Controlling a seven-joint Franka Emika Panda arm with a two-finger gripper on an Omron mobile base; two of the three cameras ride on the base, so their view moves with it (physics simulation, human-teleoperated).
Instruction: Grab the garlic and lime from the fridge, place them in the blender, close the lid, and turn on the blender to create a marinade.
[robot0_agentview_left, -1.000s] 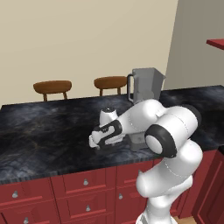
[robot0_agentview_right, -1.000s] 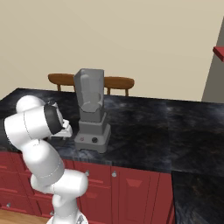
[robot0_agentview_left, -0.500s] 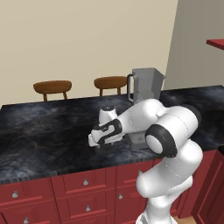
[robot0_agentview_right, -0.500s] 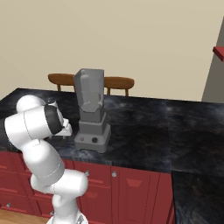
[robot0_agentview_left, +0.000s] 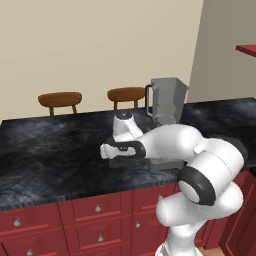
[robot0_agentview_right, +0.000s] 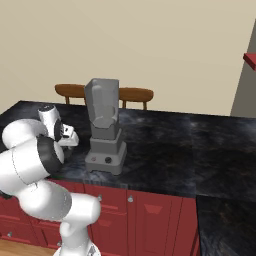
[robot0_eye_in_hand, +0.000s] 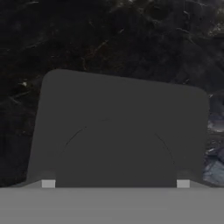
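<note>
Dark marbled surface (robot0_agentview_left: 50, 150) in a kitchen. The gripper (robot0_eye_in_hand: 115, 184), jaws wide and holding the lid (robot0_eye_in_hand: 118, 131) directly beneath, has lifted it; next, carry it to the blender (robot0_agentview_right: 105, 127) alongside.

Two wooden stools (robot0_agentview_left: 60, 98) stand behind the black marble counter (robot0_agentview_left: 45, 150) over red drawers (robot0_agentview_left: 95, 207).

One blender (robot0_agentview_right: 106, 127), one lid (robot0_eye_in_hand: 118, 131), two wooden stools (robot0_agentview_left: 60, 98).
</note>
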